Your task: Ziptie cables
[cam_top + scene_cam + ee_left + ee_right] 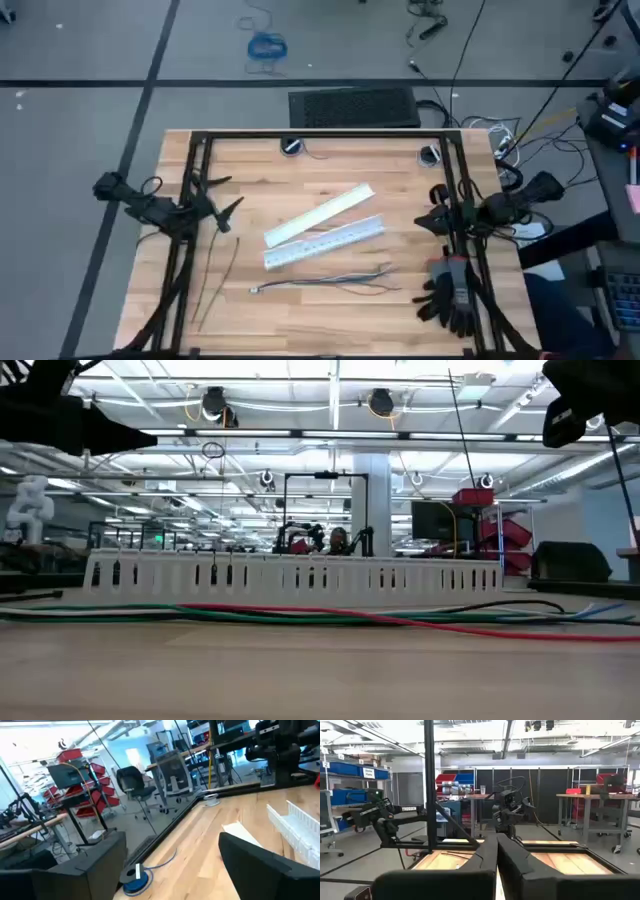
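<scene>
Cables [325, 281] lie loose on the wooden table [300, 170] toward its near edge, roughly centred, thin grey wires running left–right with the tiny pale plug at their left end; no gripper touches them. In the low view they show as red, green and dark strands [330, 615] stretched flat across the tabletop. Zipties [222, 278]: two thin dark strips lying side by side near the table's left part, well apart from the cables, nearly straight. Just behind the cables sit two white strips, one slotted and one plain, angled, one close beside the other; the low view shows one as a long white slotted wall [290, 578]. Left gripper [228, 212] hangs over the table's left side, above and beyond the zipties, fingers spread apart, holding nothing. Right gripper [432, 220] is at the right side of the table, clear of the strips; its wrist view shows the fingers [485, 860] pressed together, nothing between them. A black glove [450, 295] lies at the near right corner.
</scene>
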